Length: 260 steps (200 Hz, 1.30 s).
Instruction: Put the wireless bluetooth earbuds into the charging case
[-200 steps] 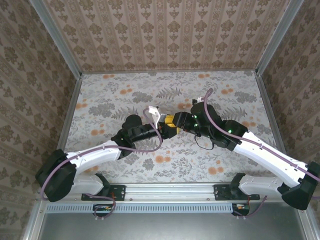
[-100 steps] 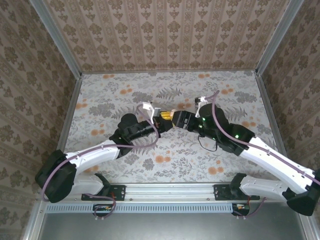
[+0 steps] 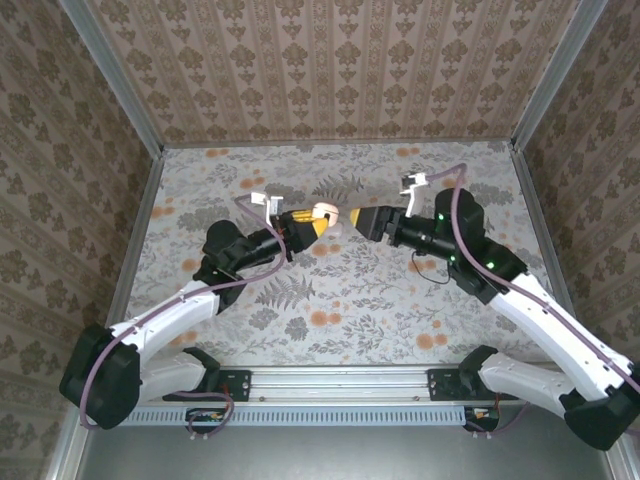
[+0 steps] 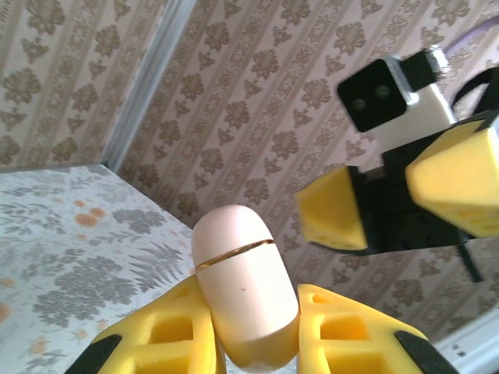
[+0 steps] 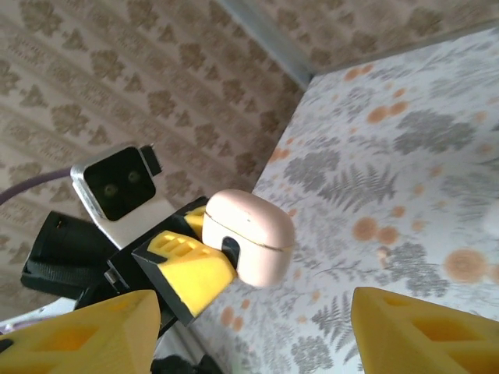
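While the left hand [image 3: 303, 224] grips the little white case [image 4: 245, 288] up in the air, it is hard to say how much of the job is done. The lid of the case looks shut, with just a thin line going round it near the top. I cannot tell if the earbuds are inside it or not. If they are not in yet, the lid has to be opened, each earbud has to go into its hole, and the lid has to be pushed down again.

The left arm reaches out over the middle of the desk [image 3: 400, 300]. Its two yellow fingers squeeze the bottom half of the case, one on each side. The case sticks up out of the fingers with its round top free, and it does not touch the desk.

The right arm reaches in from the other side, and its hand [image 3: 365, 220] points at the case. Its yellow fingers are spread apart and have nothing between them. This hand is near the case but not touching it.
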Each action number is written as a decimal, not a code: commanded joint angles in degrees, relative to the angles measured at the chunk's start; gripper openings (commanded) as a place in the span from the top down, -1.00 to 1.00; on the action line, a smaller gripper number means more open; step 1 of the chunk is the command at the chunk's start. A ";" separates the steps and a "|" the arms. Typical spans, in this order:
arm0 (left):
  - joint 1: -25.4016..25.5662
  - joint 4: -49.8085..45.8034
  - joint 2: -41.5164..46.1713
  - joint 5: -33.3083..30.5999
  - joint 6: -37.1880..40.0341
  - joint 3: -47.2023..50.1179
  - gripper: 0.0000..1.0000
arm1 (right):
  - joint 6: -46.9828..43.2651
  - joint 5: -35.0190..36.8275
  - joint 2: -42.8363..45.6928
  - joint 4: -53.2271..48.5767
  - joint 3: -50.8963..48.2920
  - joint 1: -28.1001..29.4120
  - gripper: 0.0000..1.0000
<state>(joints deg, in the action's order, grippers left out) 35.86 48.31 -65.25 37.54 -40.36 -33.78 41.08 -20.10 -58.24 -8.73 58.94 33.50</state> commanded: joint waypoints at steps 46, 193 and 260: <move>-0.96 10.89 0.75 5.53 -10.88 -1.64 0.94 | 5.13 -13.68 -6.18 18.03 1.27 -1.66 -0.22; -2.37 22.71 -4.30 6.65 -18.82 -1.66 0.95 | 10.78 -21.08 -11.72 27.35 -0.27 -1.86 0.02; -2.37 23.05 -5.35 7.50 -19.60 -2.05 0.94 | 11.03 -22.91 -12.85 29.59 -0.37 -1.86 0.31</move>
<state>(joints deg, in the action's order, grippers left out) 33.98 69.17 -69.82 43.59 -58.76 -33.87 51.44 -39.90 -70.61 16.75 58.76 31.66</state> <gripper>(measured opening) 0.194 0.351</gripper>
